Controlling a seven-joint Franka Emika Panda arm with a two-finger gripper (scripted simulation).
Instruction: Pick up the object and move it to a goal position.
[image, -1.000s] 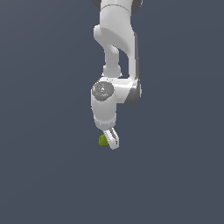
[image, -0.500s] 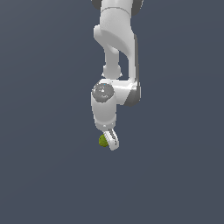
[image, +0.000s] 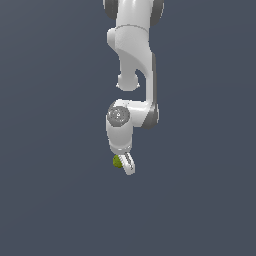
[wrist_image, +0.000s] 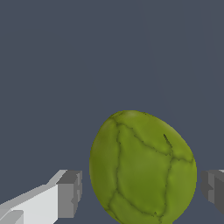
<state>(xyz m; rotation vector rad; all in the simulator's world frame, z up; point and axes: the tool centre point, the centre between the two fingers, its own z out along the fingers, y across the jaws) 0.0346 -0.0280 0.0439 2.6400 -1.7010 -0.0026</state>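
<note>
Gripper (image: 126, 165) straddling object (wrist_image: 142, 166), pads apart, object's underside cropped

A white robot arm (image: 132, 45) with dark grey joint bands and a grey round cap stands against a flat, plain slate-blue background (image: 50, 150). At the white gripper (image: 124, 164), the object (image: 117, 161) shows as a speck of yellow-green in the exterior view. Seen from the wrist, the object (wrist_image: 142, 168) is olive-green, mottled lighter and darker, and crossed by thin dark green crack-like lines that split its surface into uneven patches. The fingers (wrist_image: 41, 203) are white, tipped with mid-grey pads (wrist_image: 69, 194).
</note>
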